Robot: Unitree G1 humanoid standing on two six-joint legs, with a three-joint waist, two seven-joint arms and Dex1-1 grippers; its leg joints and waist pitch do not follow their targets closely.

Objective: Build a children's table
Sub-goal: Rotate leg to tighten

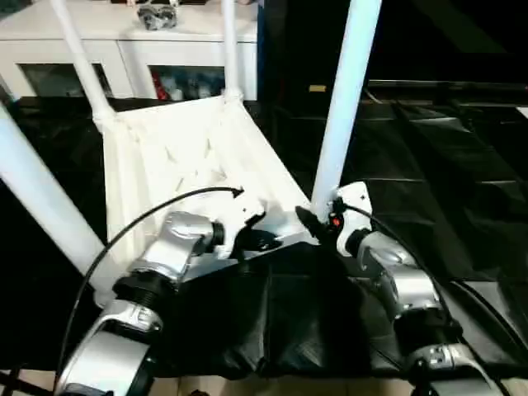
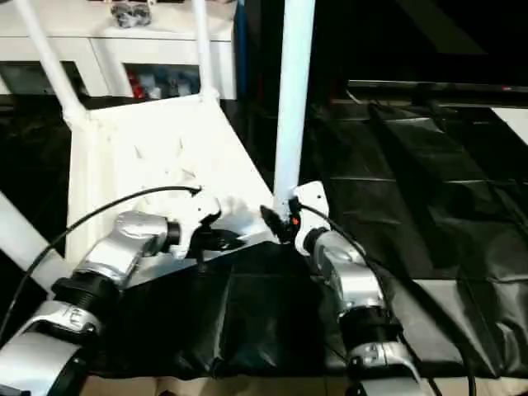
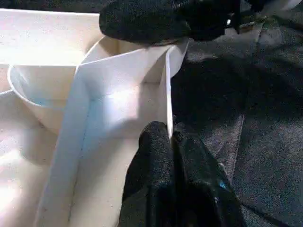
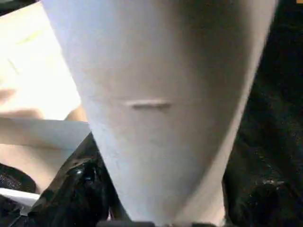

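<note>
Fingers of left gripper (image 3: pixel 173 156) pinch tabletop (image 1: pixel 177 157) wall; right gripper (image 1: pixel 318 221) clasps fourth leg (image 1: pixel 340 107), three legs seated, near done

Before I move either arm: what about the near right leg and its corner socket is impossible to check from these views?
- Seating of the near right leg in the tabletop: head views, the right gripper covers the joint.
- Leg's upper end: cut off by the top edge.
- Right wrist view: the leg blocks the socket.
- Left wrist view: the left gripper pinches the outer wall; black fingers cover the corner.
</note>
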